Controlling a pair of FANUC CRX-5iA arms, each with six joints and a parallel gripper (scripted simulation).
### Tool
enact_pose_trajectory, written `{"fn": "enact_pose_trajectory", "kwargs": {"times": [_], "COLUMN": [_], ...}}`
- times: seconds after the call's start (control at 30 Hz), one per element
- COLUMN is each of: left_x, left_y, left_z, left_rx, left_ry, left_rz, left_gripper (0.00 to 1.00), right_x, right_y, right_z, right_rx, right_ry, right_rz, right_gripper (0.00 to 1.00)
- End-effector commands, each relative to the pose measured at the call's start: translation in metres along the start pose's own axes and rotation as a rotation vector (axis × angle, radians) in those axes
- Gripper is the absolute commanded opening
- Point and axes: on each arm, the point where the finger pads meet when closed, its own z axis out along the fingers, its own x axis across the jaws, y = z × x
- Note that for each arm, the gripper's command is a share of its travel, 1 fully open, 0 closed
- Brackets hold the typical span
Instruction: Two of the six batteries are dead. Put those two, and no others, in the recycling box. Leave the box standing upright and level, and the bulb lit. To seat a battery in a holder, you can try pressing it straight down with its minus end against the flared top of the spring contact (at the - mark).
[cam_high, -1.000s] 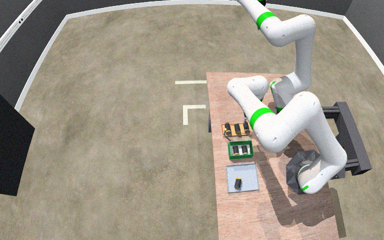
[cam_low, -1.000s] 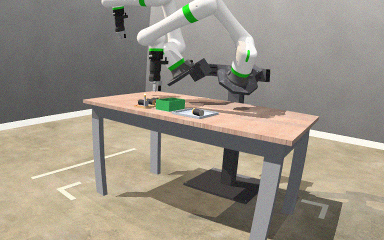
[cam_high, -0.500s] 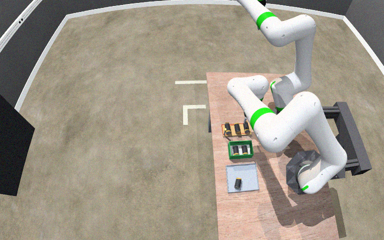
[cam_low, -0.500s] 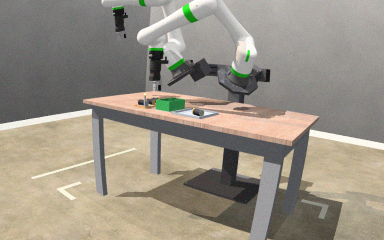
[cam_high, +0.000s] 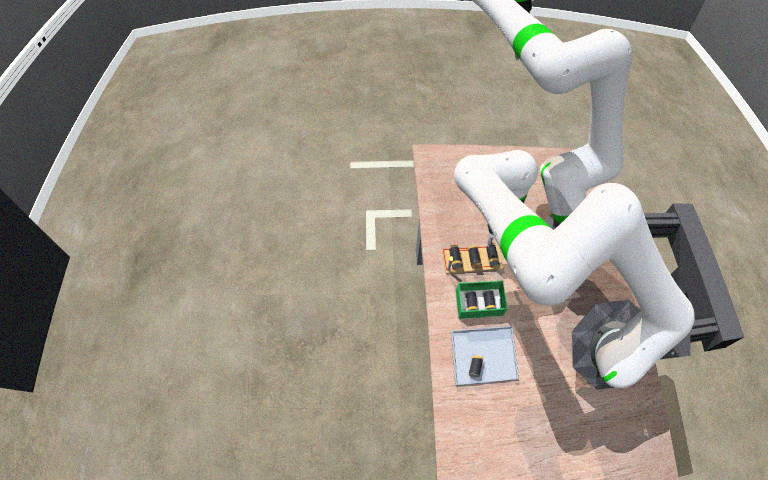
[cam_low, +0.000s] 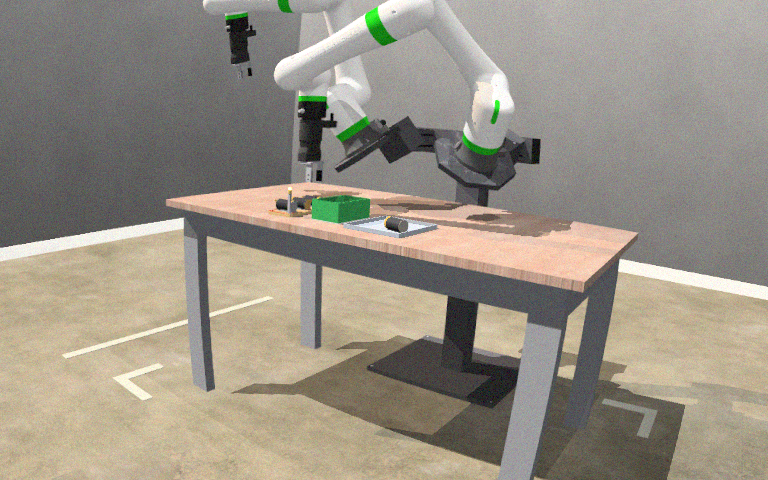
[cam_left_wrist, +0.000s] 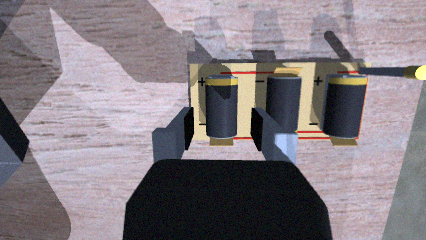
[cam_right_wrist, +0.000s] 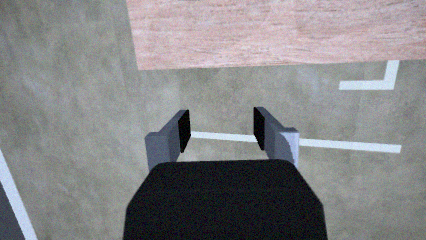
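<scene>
Exterior view is showing the left gripper (cam_low: 313, 180) (cam_left_wrist: 222, 120) standing wide, holding nothing, above the battery holder (cam_low: 294, 214) (cam_left_wrist: 244, 125); beside it the green box (cam_high: 481, 315) (cam_low: 339, 210) is holding two batteries, seemingly, the tray (cam_high: 514, 362) (cam_low: 419, 229) one, all on the wooden table (cam_high: 470, 430) (cam_low: 509, 249) (cam_left_wrist: 115, 180) (cam_right_wrist: 275, 35)

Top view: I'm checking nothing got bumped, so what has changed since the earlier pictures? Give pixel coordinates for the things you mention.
Nothing visibly changed there. Two batteries (cam_high: 471, 301) stay in the green box (cam_high: 504, 300) (cam_low: 325, 211), one battery (cam_high: 476, 367) (cam_low: 397, 224) in the tray (cam_high: 515, 357) (cam_low: 419, 230), and three (cam_high: 474, 257) on the holder board (cam_high: 464, 261) (cam_left_wrist: 245, 107).
</scene>
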Motion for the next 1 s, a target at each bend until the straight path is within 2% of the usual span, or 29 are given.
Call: {"fn": "enact_pose_trajectory", "kwargs": {"times": [0.0,0.17,0.3,0.37,0.97], "left_x": [0.0,0.0,0.0,0.0,0.0], "left_y": [0.001,0.001,0.001,0.001,0.001], "left_z": [-0.001,-0.005,-0.041,-0.051,-0.052], "left_rx": [-0.002,-0.002,-0.002,-0.002,-0.002], "left_ry": [0.0,0.0,0.0,0.0,0.0], "left_rz": [0.0,0.0,0.0,0.0,0.0], "left_gripper": [0.9,0.9,0.9,0.9,0.9], "right_x": [0.0,0.0,0.0,0.0,0.0], "right_y": [0.0,0.0,0.0,0.0,0.0], "right_z": [-0.001,-0.001,-0.001,-0.001,-0.001], "right_rx": [-0.002,-0.002,-0.002,-0.002,-0.002], "right_ry": [-0.001,-0.001,-0.001,-0.001,-0.001], "right_rz": [0.001,0.001,0.001,0.001,0.001], "right_gripper": [1.0,1.0,1.0,1.0,1.0]}}
